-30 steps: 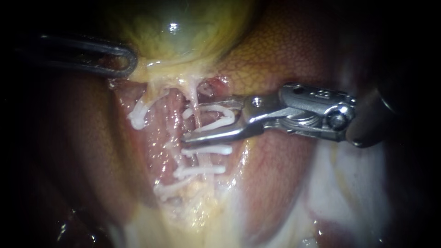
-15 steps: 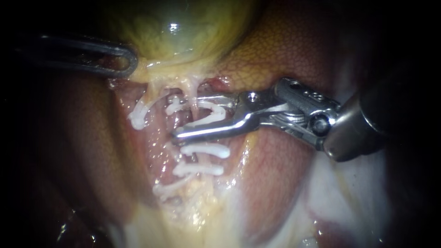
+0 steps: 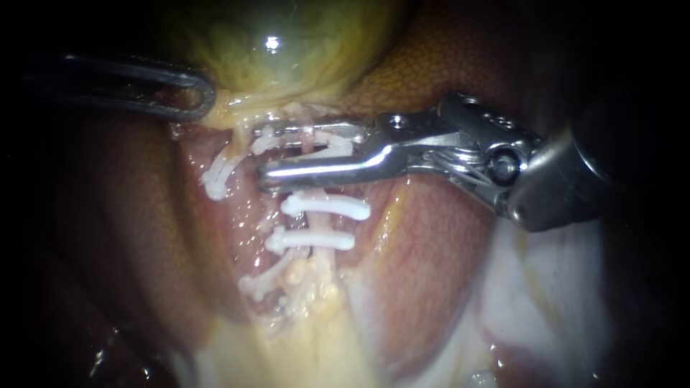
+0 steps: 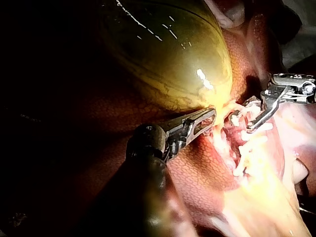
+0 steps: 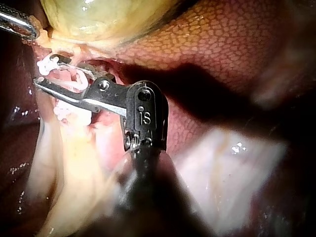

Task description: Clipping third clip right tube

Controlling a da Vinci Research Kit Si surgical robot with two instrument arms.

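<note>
**Endoscope view.** The right instrument comes in from 3 o'clock. Over the last second it has climbed the right tube toward 12 o'clock, and it now sits just under the gallbladder. Its jaws stand closer together than before. They hold the white clip from both sides, with the tube crossing between them. The two closed clips lie just beyond the lower jaw toward 6 o'clock, and they too sit nearer the gallbladder than they did. At 10 o'clock the left instrument has not moved. The placement looks settled, so what remains is probably the final squeeze.

**Left wrist view.** The left instrument has its jaws together at the yellow fringe of the gallbladder, apparently pinching it. Just ahead of it, the right instrument reaches in among the white clips.

**Right wrist view.** The right instrument shows a narrow gap between its jaws, with the white clip at their far end. The gallbladder lies just beyond them. The left instrument is off to one side, holding the gallbladder's edge.
</note>
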